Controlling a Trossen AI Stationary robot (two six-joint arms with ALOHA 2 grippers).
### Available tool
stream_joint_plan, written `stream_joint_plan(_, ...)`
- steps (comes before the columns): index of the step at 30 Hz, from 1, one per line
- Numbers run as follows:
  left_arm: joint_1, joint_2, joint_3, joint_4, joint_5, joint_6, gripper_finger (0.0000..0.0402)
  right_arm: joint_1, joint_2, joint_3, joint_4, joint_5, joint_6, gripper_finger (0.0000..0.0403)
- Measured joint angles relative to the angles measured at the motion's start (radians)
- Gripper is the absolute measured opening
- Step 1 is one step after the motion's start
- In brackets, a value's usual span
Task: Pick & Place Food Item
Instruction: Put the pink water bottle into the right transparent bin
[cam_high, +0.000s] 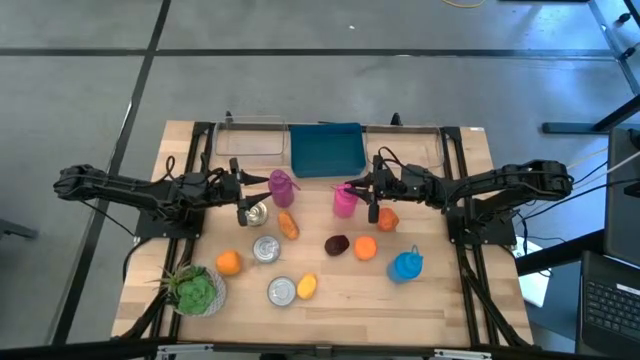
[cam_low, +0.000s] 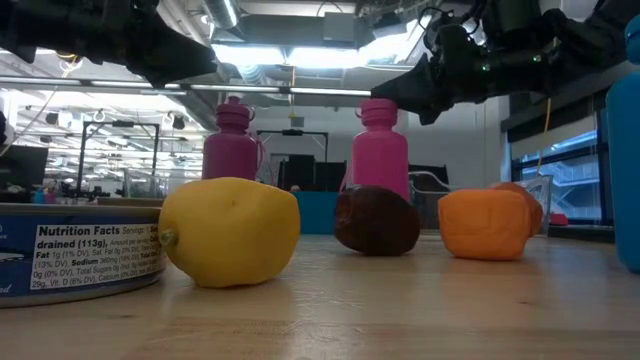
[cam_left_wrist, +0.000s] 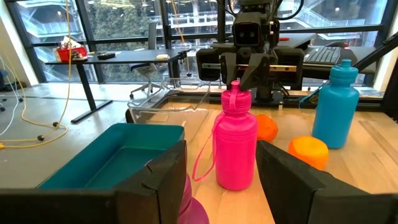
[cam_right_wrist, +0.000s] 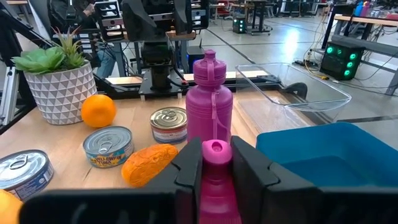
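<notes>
The pink bottle (cam_high: 344, 198) stands upright at mid table, and my right gripper (cam_high: 362, 192) is shut on its top, reaching in from the table's right. The purple bottle (cam_high: 282, 186) stands to its left. My left gripper (cam_left_wrist: 221, 186) is open, level with the purple bottle's cap (cam_left_wrist: 191, 208), which shows low between the fingers; I see no touch. Toy food lies nearer: an orange (cam_high: 229, 262), a lemon (cam_high: 307, 286), a dark fruit (cam_high: 337, 245) and orange pieces (cam_high: 365, 247). The teal bin (cam_high: 326, 148) sits at the far edge. My right gripper pinches the pink bottle's cap (cam_right_wrist: 216, 151) between its two fingers (cam_right_wrist: 189, 167). It comes in about level from the table's right. The bottle stands upright with its base (cam_left_wrist: 235, 185) on the table.
Three tuna cans (cam_high: 266, 249) and an orange vegetable (cam_high: 289, 225) lie near the purple bottle. A blue bottle (cam_high: 406, 265) stands at right front, a potted plant (cam_high: 197, 290) at left front. Clear trays (cam_high: 250, 140) flank the teal bin.
</notes>
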Motion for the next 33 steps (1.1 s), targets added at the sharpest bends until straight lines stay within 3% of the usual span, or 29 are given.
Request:
stream_joint_plan(17, 0.0, 0.0, 0.0, -0.002, 0.0, -0.019, 0.0184, 0.0, -0.031, 0.049, -0.052, -0.045, -0.009, 0.0058)
stream_joint_plan(28, 0.0, 0.0, 0.0, -0.024, 0.0, -0.041, 0.0185, 0.0, -0.096, 0.276, -0.452, -0.038, -0.107, 0.0058)
stream_joint_plan(33, 0.0, 0.0, 0.0, -0.024, 0.0, -0.036, 0.0185, -0.001, -0.127, 0.382, -0.609, 0.024, -0.163, 0.0057)
